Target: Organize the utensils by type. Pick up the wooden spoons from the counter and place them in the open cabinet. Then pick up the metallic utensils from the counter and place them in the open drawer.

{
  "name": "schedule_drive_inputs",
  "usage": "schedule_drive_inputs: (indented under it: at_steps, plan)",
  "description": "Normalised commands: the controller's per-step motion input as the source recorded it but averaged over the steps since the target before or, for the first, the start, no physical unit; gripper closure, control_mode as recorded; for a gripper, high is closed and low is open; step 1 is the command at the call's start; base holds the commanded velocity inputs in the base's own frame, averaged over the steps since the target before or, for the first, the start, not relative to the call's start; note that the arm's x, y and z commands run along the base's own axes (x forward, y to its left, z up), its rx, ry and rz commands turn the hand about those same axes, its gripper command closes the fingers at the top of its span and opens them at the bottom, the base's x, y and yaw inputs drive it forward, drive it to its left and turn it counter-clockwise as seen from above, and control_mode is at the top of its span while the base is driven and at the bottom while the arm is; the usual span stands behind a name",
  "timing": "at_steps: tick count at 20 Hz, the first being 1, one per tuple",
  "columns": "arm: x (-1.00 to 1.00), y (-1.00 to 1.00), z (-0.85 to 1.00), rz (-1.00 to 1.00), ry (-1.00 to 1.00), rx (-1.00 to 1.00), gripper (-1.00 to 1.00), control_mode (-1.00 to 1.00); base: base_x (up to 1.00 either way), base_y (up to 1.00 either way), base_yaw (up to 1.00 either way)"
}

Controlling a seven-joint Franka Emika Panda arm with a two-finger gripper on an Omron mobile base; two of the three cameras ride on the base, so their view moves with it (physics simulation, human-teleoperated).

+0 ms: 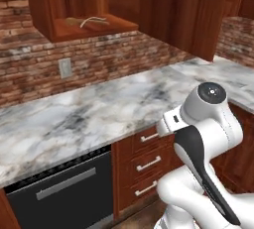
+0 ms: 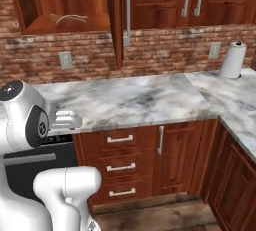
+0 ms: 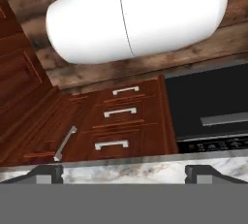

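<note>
The white-grey marble bench (image 1: 99, 109) with grey and brownish veins runs over reddish-brown wooden cabinets, and its top shows no spoon lying on it in either base view. High on the brick wall, the open reddish-brown wooden cabinet (image 1: 87, 27) holds two wooden spoons on its shelf: the pale tan wooden spoon with the long thin handle (image 1: 93, 21) lies across or right beside the dark brown wooden spoon (image 1: 74, 22), which is harder to make out against the wood. From the right side the pale tan one (image 2: 70, 18) shows as a light curved line on that same shelf.

The claw (image 3: 124, 172) is seen through the hand camera, its two dark finger tips (image 3: 48, 172) spread wide apart with nothing between them, hanging just past the bench edge. Beyond it sit three stacked reddish-brown drawers with silver bar handles (image 3: 121, 116), all closed, beside a black dishwasher front with a grey bar handle (image 3: 213, 111).

A white paper towel roll (image 2: 233, 60) stands upright at the far end of the bench, near the corner.
</note>
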Motion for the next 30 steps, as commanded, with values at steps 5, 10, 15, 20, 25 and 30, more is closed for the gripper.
schedule_drive_inputs:
  at_steps: [5, 10, 15, 20, 25, 30]
  plan:
    - [0.0, 0.0, 0.0, 0.0, 0.0, 0.0, -1.0, 1.0, -0.32, -0.3, -0.59]
    - [0.0, 0.0, 0.0, 0.0, 0.0, 0.0, -1.0, 1.0, -0.14, -0.55, -0.56]
    - [0.0, 0.0, 0.0, 0.0, 0.0, 0.0, -1.0, 1.0, -0.01, -0.75, -0.5]
    - [0.0, 0.0, 0.0, 0.0, 0.0, 0.0, -1.0, 1.0, 0.0, -0.98, -0.42]
    - [0.0, 0.0, 0.0, 0.0, 0.0, 0.0, -1.0, 1.0, 0.0, -1.0, -0.37]
    - [0.0, 0.0, 0.0, 0.0, 0.0, 0.0, -1.0, 1.0, -0.03, -1.0, -0.35]
